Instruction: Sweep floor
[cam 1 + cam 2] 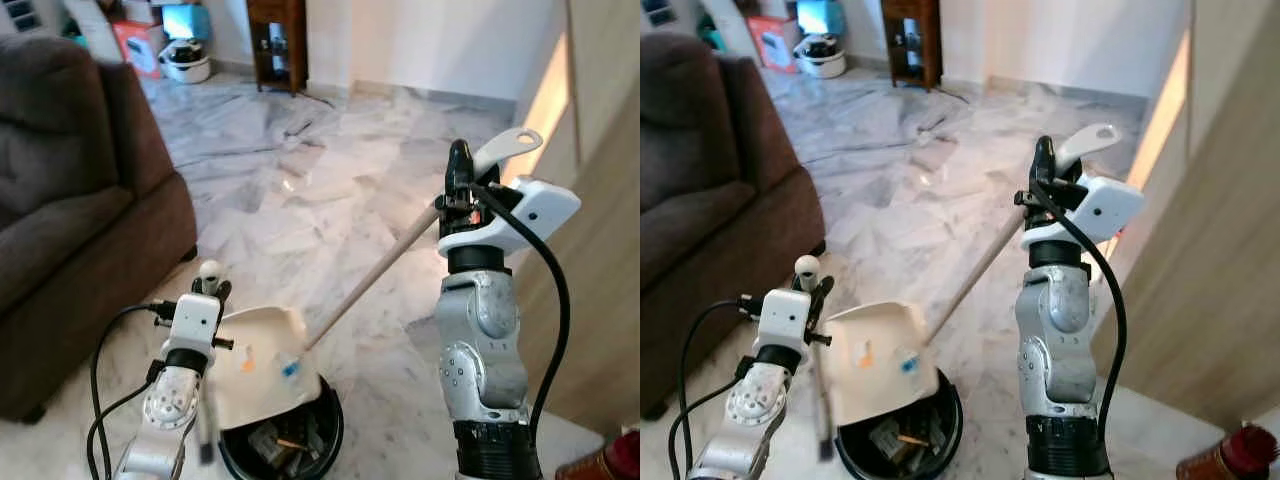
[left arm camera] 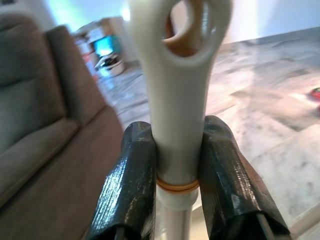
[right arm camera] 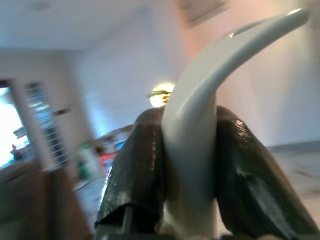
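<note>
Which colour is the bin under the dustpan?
Black; the bin shows best in the left eye view.

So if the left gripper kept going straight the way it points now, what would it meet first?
Hard to say: the left gripper, shut on the dustpan handle, points upward along it. Beyond looks free; depth is unclear.

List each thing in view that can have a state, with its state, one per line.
Left gripper: shut on dustpan handle.
Right gripper: shut on broom handle.
Dustpan: tilted over the bin, scraps on it.
Bin: open, rubbish inside.
Broom: slanted, lower end at the dustpan.
</note>
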You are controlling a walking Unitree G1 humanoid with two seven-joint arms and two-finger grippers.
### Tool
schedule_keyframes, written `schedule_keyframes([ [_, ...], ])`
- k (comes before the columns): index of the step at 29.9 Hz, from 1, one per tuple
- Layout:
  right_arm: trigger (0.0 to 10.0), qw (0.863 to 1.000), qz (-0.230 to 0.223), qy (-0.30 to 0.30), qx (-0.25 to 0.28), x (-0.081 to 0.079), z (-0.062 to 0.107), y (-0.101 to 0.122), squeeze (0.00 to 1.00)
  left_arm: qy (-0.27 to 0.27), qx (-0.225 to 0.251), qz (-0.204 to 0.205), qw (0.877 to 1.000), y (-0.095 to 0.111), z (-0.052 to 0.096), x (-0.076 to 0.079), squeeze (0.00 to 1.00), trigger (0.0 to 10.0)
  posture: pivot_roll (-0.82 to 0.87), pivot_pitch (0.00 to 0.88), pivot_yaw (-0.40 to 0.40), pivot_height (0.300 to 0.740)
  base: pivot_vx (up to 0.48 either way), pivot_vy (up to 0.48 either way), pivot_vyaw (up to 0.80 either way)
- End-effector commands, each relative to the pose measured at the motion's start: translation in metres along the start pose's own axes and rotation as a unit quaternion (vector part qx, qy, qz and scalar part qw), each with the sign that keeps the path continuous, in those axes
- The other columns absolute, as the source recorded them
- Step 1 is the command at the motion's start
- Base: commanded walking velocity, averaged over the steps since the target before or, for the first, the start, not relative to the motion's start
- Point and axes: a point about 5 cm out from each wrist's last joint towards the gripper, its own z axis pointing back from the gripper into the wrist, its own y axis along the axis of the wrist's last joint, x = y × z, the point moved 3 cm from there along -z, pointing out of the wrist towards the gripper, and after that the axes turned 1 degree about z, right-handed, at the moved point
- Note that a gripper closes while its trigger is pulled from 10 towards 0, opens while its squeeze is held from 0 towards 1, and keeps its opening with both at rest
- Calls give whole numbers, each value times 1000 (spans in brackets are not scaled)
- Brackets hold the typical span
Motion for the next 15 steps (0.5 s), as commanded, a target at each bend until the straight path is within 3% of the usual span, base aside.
schedule_keyframes([
  [1, 10000, 998, -26, 32, 48, -19, -2, 22, 0, 6, 19, -13, 1000, 7, -1, -6, 0, 10000, 121, 7, 48, 740, 0, 0, 0],
  [7, 10000, 994, -15, 87, 67, -42, 3, 28, 0, 5, 21, -12, 1000, 8, -1, -6, 0, 10000, 120, 10, 51, 740, 0, 0, 0],
  [15, 10000, 988, 15, 130, 86, -59, 8, 33, 0, 5, 22, -12, 1000, 8, 0, -6, 0, 10000, 121, 13, 51, 740, 0, 0, 0],
])
